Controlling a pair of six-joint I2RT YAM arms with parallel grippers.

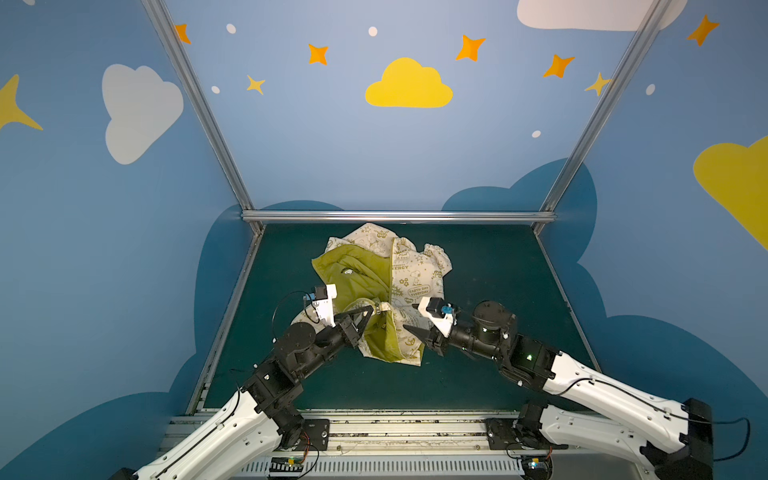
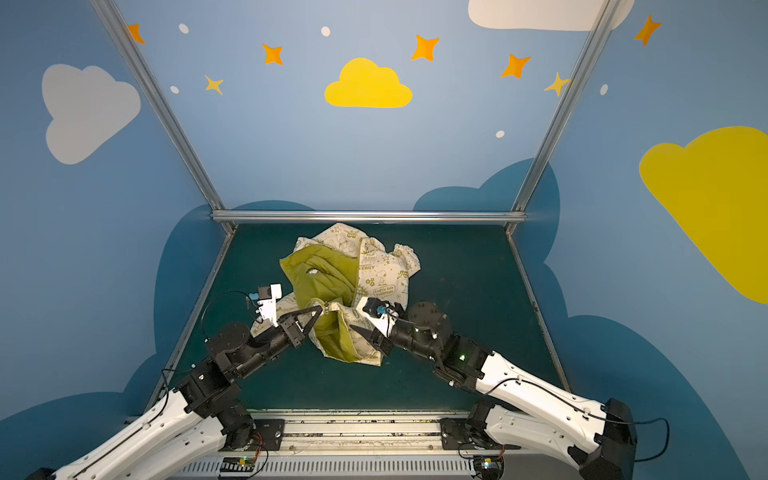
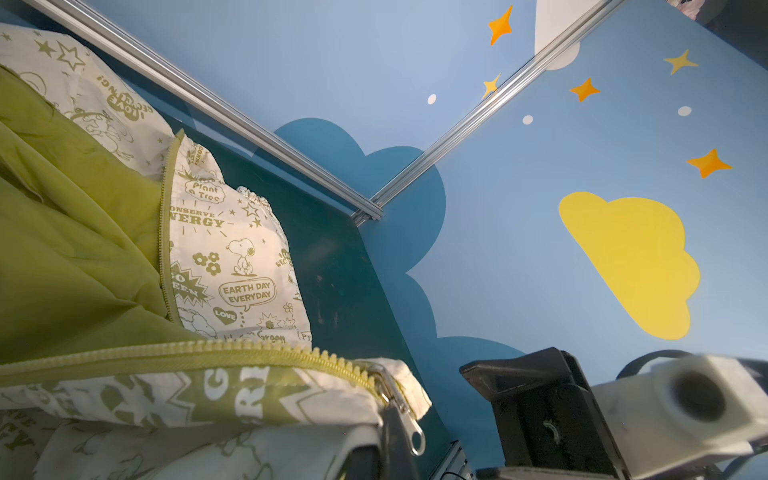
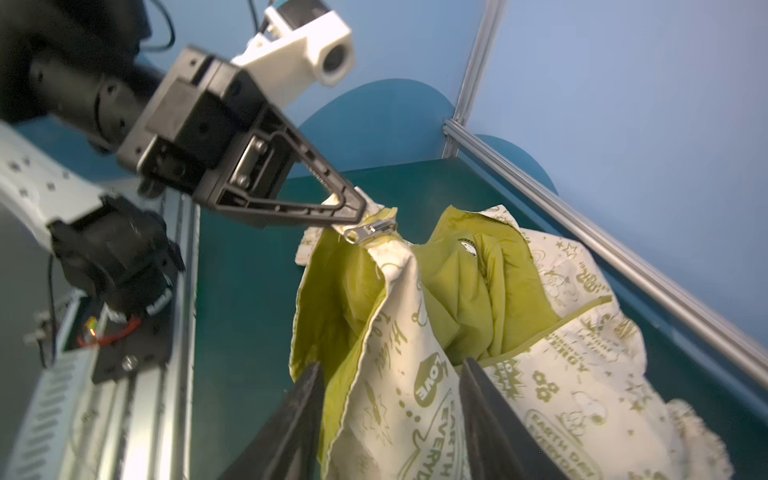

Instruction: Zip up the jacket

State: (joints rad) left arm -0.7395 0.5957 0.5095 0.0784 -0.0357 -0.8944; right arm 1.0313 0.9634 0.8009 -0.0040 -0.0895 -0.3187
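The left claw (image 4: 357, 208) pinches the zipper-slider corner of our small cream, olive-printed fabric jacket (image 1: 399, 270), heaped mid-way across the dark green tabletop (image 1: 498, 291). We see the right claw (image 4: 392, 363) parted, empty, short of the cloth.

Jacket (image 3: 232, 266), cream outer cloth with olive print. Left wrist view: speech bubble (image 3: 247, 292) reading "EARTH DAY EVERYDAY"; heart (image 3: 225, 316) reading "LOVE"; small bubble (image 3: 205, 192) reading "Plant a Tree"; "…ONSERVE ENERGY", first letter cut off at the panel's edge; starburst (image 3: 185, 286) reading "GO …EEN", partly covered. In both top views: "EARTH DAY EVERYDAY" and "ENERGY" legible. Right wrist view: "LOVE" and "EARTH DAY", turned sideways. Remaining lettering too creased to read.
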